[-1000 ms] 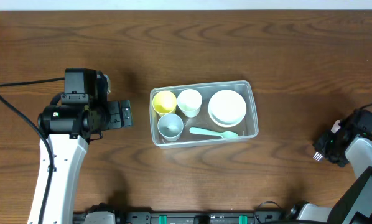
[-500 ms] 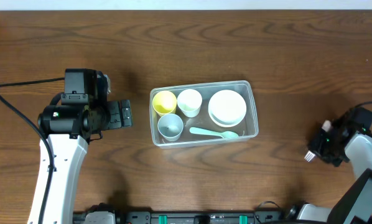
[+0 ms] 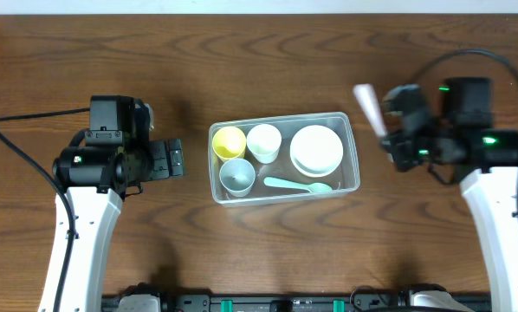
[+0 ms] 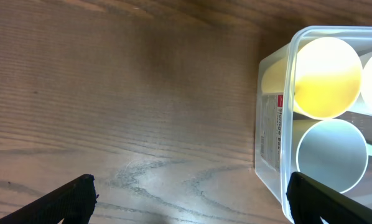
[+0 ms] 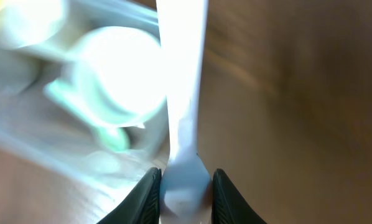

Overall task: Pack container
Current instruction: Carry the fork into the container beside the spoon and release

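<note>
The clear plastic container (image 3: 353,159) sits mid-table, holding a yellow cup (image 3: 229,141), a white cup (image 3: 263,141), a grey-blue cup (image 3: 236,176), a white bowl (image 3: 316,149) and a mint green spoon (image 3: 295,184). My right gripper (image 3: 396,139) is just right of the container, shut on a white plastic utensil (image 3: 368,107) whose handle points up and away; the right wrist view (image 5: 185,193) shows the utensil (image 5: 183,74) blurred. My left gripper (image 3: 177,159) is open and empty left of the container; the left wrist view (image 4: 192,200) shows the container's left wall (image 4: 270,134).
The brown wooden table (image 3: 259,61) runs all round the container. A black cable (image 3: 25,121) loops from the left arm, and another (image 3: 484,56) arcs over the right arm.
My right arm has swung from the table's far right edge up and left to the container's right side, carrying the white utensil. The left arm has not moved.
</note>
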Controlling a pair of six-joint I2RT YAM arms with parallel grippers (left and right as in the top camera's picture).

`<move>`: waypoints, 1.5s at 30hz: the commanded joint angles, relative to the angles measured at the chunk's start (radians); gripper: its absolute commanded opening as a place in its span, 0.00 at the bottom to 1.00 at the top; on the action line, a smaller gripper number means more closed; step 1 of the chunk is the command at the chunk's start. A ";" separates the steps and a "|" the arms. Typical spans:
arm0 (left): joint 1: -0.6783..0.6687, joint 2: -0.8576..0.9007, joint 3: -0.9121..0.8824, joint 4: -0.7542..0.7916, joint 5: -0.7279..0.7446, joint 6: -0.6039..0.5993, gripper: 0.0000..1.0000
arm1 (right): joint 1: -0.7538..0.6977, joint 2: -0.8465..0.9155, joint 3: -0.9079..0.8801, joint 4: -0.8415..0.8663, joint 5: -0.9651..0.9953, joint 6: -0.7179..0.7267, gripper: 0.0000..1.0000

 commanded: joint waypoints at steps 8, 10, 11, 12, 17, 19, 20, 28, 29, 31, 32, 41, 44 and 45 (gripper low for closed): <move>0.002 -0.003 0.001 -0.002 0.011 -0.009 0.98 | 0.406 0.046 0.038 0.016 0.116 -0.463 0.01; 0.002 -0.003 0.001 -0.002 0.011 -0.009 0.98 | 0.438 0.081 0.038 0.018 0.129 -0.463 0.01; 0.002 -0.003 0.001 -0.002 0.011 -0.009 0.98 | 0.450 0.101 0.037 0.018 0.129 -0.463 0.01; 0.002 -0.003 0.001 -0.002 0.011 -0.009 0.98 | 0.459 0.120 0.037 0.018 0.129 -0.463 0.01; 0.002 -0.003 0.001 -0.002 0.011 -0.009 0.98 | 0.475 0.208 0.037 0.025 0.129 -0.447 0.01; 0.002 -0.003 0.001 -0.003 0.011 -0.009 0.98 | 0.475 0.234 0.037 0.034 0.129 -0.429 0.04; 0.002 -0.003 0.001 -0.003 0.011 -0.009 0.98 | 0.475 0.242 0.037 0.034 0.129 -0.425 0.09; 0.002 -0.003 0.001 -0.002 0.011 -0.009 0.98 | 0.475 0.253 0.037 0.033 0.129 -0.423 0.32; 0.002 -0.003 0.001 -0.002 0.011 -0.009 0.98 | 0.475 0.253 0.037 0.034 0.129 -0.410 0.41; 0.002 -0.003 0.001 -0.002 0.011 -0.009 0.98 | 0.475 0.253 0.037 0.034 0.129 -0.397 0.49; 0.002 -0.003 0.001 -0.002 0.011 -0.009 0.98 | 0.475 0.253 0.037 0.034 0.129 -0.389 0.51; 0.002 -0.003 0.001 -0.008 0.011 -0.009 0.98 | 0.474 0.253 0.037 0.035 0.129 -0.356 0.53; -0.003 -0.003 0.001 -0.014 0.011 -0.009 0.98 | 0.474 0.253 0.037 0.073 0.129 -0.183 0.49; -0.008 -0.003 0.001 -0.014 0.011 -0.009 0.98 | 0.474 0.253 0.037 0.094 0.129 -0.108 0.49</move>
